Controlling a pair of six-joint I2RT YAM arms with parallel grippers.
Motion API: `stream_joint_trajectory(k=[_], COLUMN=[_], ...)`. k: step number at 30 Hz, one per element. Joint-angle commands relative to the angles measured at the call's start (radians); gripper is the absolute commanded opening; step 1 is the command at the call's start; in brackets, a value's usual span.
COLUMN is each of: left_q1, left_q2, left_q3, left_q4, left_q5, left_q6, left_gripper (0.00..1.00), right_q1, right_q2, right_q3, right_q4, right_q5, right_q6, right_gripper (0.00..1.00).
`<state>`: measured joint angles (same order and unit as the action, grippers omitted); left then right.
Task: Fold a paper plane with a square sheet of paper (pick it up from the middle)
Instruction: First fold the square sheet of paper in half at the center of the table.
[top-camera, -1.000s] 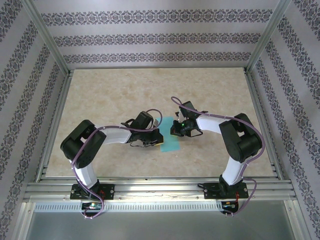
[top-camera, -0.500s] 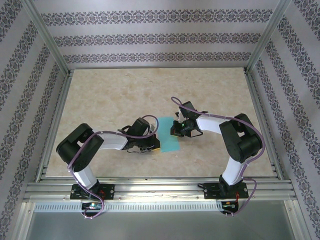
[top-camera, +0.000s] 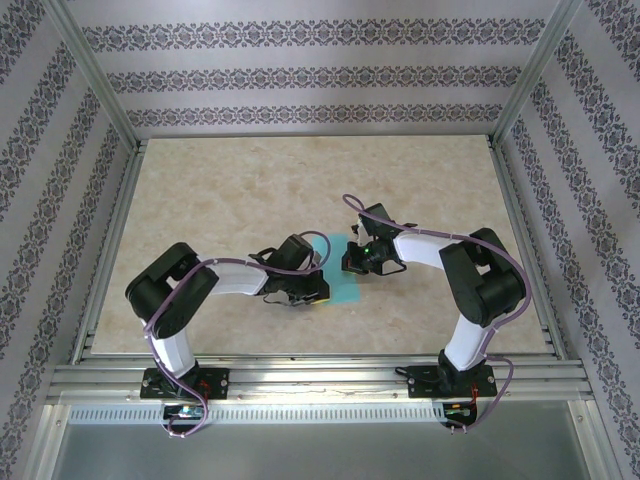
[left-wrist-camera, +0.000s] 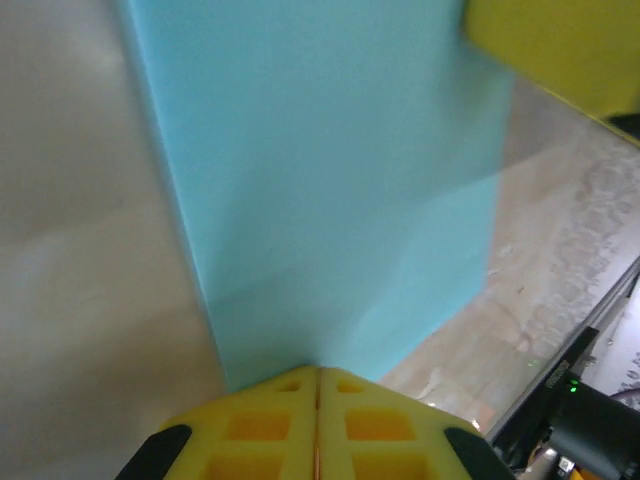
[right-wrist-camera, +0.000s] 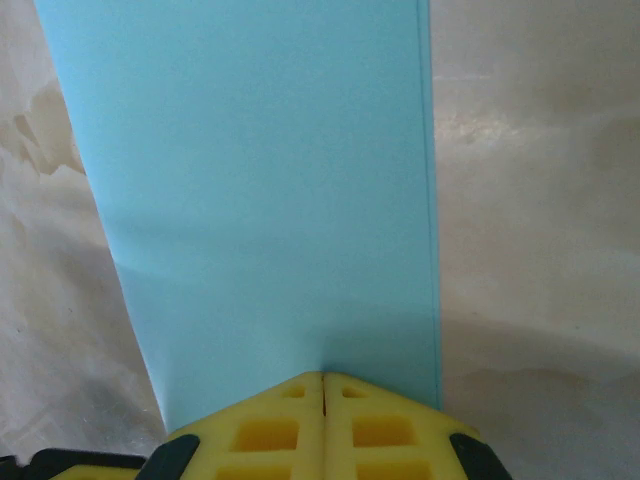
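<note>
L arm (top-camera: 215, 275) reaches in low from the left of the sheet. The left gripper (top-camera: 306, 291) sits at the sheet's near-left edge. In the left wrist view its yellow pads (left-wrist-camera: 262, 428) are pressed together, seam closed, and the paper goes under the tips (left-wrist-camera: 318, 372), so it's pressing on the paper.

The square sheet of paper (top-camera: 343, 288) lies mid-table on the beige marbled table (top-camera: 220, 180), between the two grippers. From above it's a narrow turquoise strip, long axis running away from the arm bases. The left wrist view shows it (left-wrist-camera: 330, 180) as a plain flat cyan face. The right wrist view (right-wrist-camera: 270, 180) shows a thin doubled line along one long side, so prob. two layers.

The right gripper (top-camera: 352, 263) is at the sheet's right edge, further from the bases than the L one. Its pads (right-wrist-camera: 268, 436) are also closed tight on top of the paper, pressing it down. One of its yellow fingers pokes into the left wrist view's top corner. R arm (top-camera: 470, 275) bends back to the right of the sheet.
</note>
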<state>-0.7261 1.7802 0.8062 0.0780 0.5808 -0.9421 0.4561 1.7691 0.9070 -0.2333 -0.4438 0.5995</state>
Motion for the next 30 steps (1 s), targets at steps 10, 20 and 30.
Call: stream_joint_trajectory(k=[10, 20, 30], left_q1=[-0.015, 0.058, 0.189], left_q2=[-0.104, -0.152, 0.010], left_q3=[-0.008, 0.099, 0.286], left_q4=[-0.120, -0.221, -0.204], left_q5=[-0.032, -0.163, -0.092], left_q6=[0.104, 0.194, 0.239], left_gripper=[0.13, 0.15, 0.17], right_q1=[0.004, 0.031, -0.046], right_q2=[0.009, -0.080, -0.366], right_q3=[-0.015, 0.047, -0.143], right_q4=[-0.114, -0.109, -0.085], right_q5=[0.070, 0.026, 0.057], right_q6=[-0.003, -0.009, 0.110], right_gripper=[0.00, 0.04, 0.12])
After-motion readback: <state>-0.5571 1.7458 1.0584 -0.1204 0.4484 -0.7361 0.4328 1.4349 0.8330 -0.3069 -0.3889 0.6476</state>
